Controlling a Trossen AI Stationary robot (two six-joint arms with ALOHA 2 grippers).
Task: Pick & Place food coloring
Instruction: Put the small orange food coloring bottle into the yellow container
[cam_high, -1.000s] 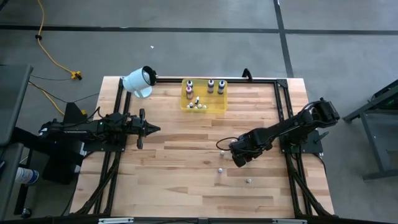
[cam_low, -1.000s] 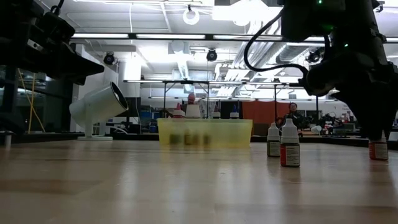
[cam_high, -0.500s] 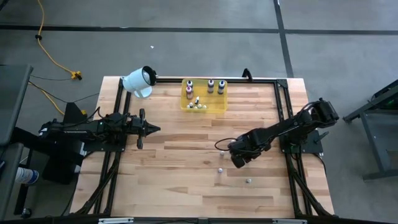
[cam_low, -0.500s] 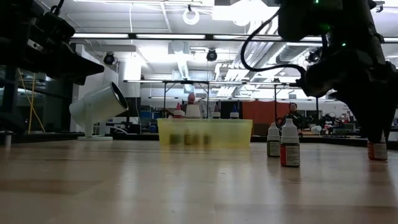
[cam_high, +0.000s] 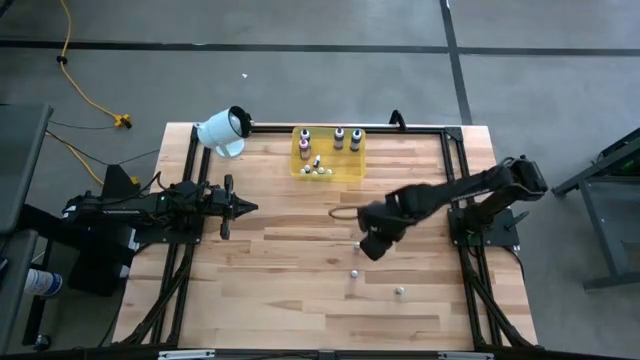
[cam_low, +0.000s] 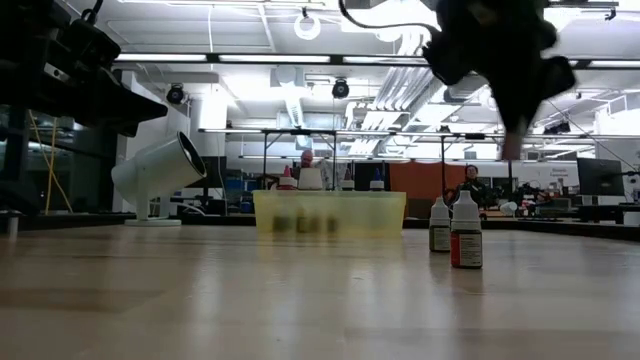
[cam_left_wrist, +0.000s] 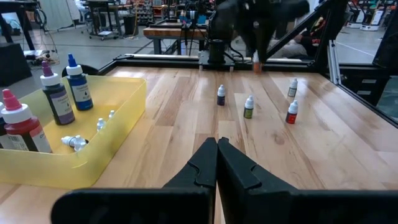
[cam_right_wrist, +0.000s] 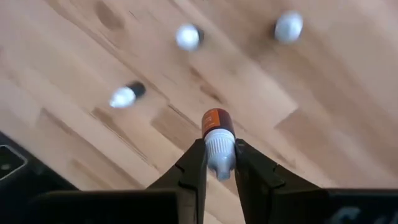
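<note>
The right arm reaches in over the middle of the worktop (cam_high: 300, 300), its right hand (cam_right_wrist: 219, 163) lifted clear of the wood and pointing down. Its fingers (cam_right_wrist: 194, 163) are clamped on the white cap of a small food coloring bottle (cam_right_wrist: 217, 134), whose orange-red body hangs beyond the fingertips. Four more small bottles (cam_right_wrist: 188, 36) stand on the wood below it. The left hand (cam_left_wrist: 216, 149) waits closed at the worktop's left side.

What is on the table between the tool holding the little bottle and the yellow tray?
Nothing. From above, only bare wood lies between the right tool, shut on a small bottle, and the yellow tray.
</note>
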